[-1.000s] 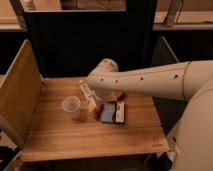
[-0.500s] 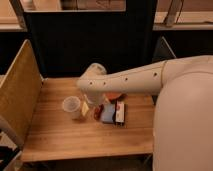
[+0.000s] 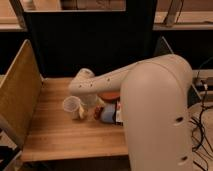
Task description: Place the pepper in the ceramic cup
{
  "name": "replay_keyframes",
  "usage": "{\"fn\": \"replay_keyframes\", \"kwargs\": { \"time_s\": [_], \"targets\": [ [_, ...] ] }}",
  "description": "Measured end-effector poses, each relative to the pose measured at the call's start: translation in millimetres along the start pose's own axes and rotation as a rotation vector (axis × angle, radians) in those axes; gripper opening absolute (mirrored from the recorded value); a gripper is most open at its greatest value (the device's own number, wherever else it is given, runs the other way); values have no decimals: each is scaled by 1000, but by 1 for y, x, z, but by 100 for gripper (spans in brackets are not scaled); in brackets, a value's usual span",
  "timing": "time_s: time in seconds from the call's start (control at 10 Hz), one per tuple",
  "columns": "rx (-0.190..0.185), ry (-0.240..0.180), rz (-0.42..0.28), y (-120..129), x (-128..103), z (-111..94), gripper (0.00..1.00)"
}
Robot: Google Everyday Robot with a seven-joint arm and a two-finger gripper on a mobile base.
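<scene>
Camera view: the arm has swung in over the last second. Its pale upper link now fills the near right of the frame, and the wrist has dropped lower and shifted toward the side with the wooden panel. The tool (image 3: 86,107) hangs below the wrist, low over the bench (image 3: 55,137), in the narrow space between the two task things. Its fingers are spread wide, and nothing can be seen between them.

The ceramic cup (image 3: 71,105) stands upright just beside the tool, on its panel side, where it stood a second ago. The pepper (image 3: 97,112) lies on the wood just beside the tool on the opposite side, also unmoved. Its dark red body is near the blue-and-red packet (image 3: 111,115), which lies farther from the tool again. The orange-red bowl (image 3: 109,95) sits behind the packet, partly hidden under the arm. A pale yellowish shape shows low between cup and tool, and I cannot tell whether it is a finger or something else.

Only the arm has changed, so the task has not started for the objects. The pepper is not lifted and the cup appears empty. This looks like the end of the reach. With cup and pepper so near the tool, a grasp that drifts toward the panel could knock the cup.
</scene>
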Motion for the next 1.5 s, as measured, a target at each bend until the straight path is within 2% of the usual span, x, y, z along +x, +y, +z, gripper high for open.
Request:
{"fn": "replay_keyframes", "kwargs": {
  "time_s": [0.2, 0.6, 0.9, 1.1, 1.2, 1.3, 1.5],
  "targets": [
    [-18, 15, 5, 13, -9, 7, 80],
    [-19, 14, 10, 10, -10, 9, 80],
    [-47, 30, 41, -16, -6, 36, 80],
    [-65, 57, 81, -39, 1, 54, 80],
    [-65, 64, 86, -43, 2, 57, 80],
    [-60, 57, 80, -42, -1, 52, 80],
    [-12, -3, 47, -36, -12, 21, 80]
  ]
}}
